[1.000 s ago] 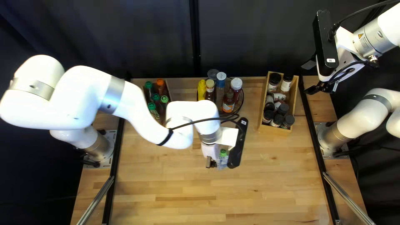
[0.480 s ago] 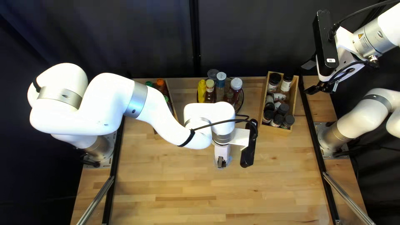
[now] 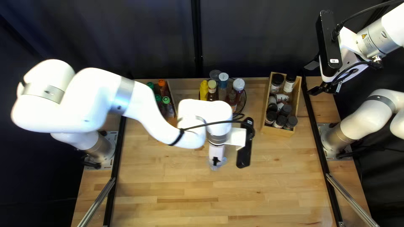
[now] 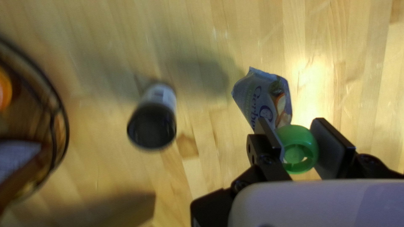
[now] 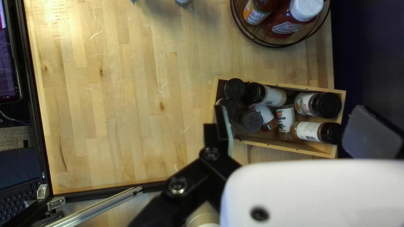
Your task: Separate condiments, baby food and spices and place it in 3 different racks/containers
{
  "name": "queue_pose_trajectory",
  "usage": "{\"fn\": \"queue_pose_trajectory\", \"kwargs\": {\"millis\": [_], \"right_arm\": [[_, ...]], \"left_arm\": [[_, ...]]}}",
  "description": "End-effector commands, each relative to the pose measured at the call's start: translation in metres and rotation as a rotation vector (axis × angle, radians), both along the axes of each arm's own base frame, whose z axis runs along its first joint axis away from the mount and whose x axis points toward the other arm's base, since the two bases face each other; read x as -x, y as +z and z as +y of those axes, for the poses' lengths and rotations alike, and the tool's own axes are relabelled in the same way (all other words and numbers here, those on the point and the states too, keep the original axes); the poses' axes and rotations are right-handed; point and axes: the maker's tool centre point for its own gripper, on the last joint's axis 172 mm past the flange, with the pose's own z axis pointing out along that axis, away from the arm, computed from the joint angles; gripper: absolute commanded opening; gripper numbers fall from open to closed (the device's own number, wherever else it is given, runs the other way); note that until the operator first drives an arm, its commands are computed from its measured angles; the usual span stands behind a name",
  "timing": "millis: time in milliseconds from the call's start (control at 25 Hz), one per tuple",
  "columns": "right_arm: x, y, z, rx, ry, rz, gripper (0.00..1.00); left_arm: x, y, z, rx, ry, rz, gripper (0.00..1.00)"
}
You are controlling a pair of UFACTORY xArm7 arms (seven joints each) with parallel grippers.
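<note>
My left gripper is low over the middle of the table, and a baby food pouch shows beneath it. In the left wrist view my left gripper is shut on the pouch's green cap; the pouch hangs tilted from it. A dark-capped jar stands beside them, hidden in the top left view. My right gripper is raised at the far right, and in the right wrist view my right gripper stands open, empty, above the spice box.
A wooden box with green- and orange-capped pouches is partly behind my left arm. Condiment bottles fill a round wire rack at the table's far edge. Right of that, spice jars lie and stand in their wooden box.
My left gripper moved right over the pouch, then came back left with the pouch shifting along. The pouch box shows more again than half a second ago. My right arm is unmoved.
</note>
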Motion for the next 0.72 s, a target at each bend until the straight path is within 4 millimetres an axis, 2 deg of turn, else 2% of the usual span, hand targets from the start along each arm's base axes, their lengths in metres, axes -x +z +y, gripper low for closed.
{"fn": "queue_pose_trajectory", "kwargs": {"millis": [40, 200, 240, 280, 360, 480, 520, 720], "right_arm": [[0.0, 0.0, 0.0, 0.0, 0.0, 0.0, 1.0], [0.0, 0.0, 0.0, 0.0, 0.0, 0.0, 1.0], [0.0, 0.0, 0.0, 0.0, 0.0, 0.0, 1.0], [0.0, 0.0, 0.0, 0.0, 0.0, 0.0, 1.0], [0.0, 0.0, 0.0, 0.0, 0.0, 0.0, 1.0], [0.0, 0.0, 0.0, 0.0, 0.0, 0.0, 1.0], [0.0, 0.0, 0.0, 0.0, 0.0, 0.0, 1.0], [0.0, 0.0, 0.0, 0.0, 0.0, 0.0, 1.0]], "left_arm": [[0.056, 0.017, 0.019, -0.043, 0.073, 0.033, 0.0], [0.092, 0.032, 0.041, -0.079, 0.136, 0.041, 0.0], [0.108, 0.038, 0.054, -0.095, 0.163, 0.041, 0.0], [0.112, 0.04, 0.058, -0.101, 0.174, 0.04, 0.0], [0.131, 0.044, 0.079, -0.121, 0.216, 0.033, 0.0], [0.141, 0.041, 0.098, -0.137, 0.256, 0.025, 0.0], [0.146, 0.038, 0.11, -0.141, 0.275, 0.02, 0.0], [0.155, 0.023, 0.145, -0.133, 0.324, 0.004, 0.0]]}}
